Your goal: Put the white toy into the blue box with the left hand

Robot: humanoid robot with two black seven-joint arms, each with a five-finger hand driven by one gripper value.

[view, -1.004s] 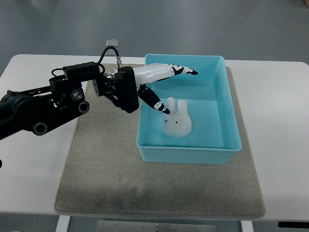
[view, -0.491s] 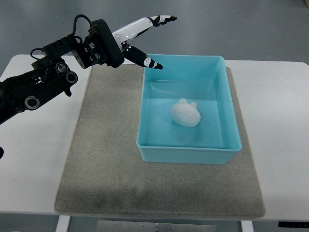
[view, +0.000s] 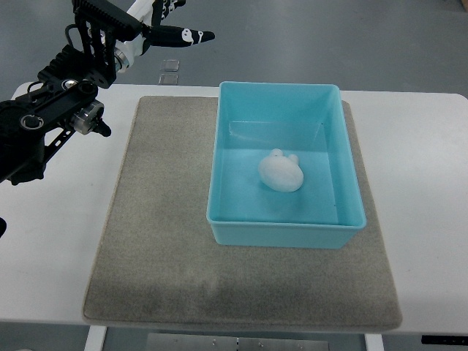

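Observation:
The white toy [view: 281, 172], a small rabbit shape, lies on its side on the floor of the blue box [view: 349, 183], near the box's middle. My left hand [view: 167, 20] is raised at the top left of the picture, well away from the box, with its fingers [view: 189, 35] stretched out and holding nothing. Its black arm [view: 51, 117] comes in from the left edge. The right arm does not show.
The box stands on a grey mat [view: 161, 241] that covers the middle of the white table [view: 424, 183]. Two small clear square pieces lie just beyond the back edge of the table.
The left hand let go of the toy inside the box and withdrew up and to the left. The toy tipped from upright onto its side.

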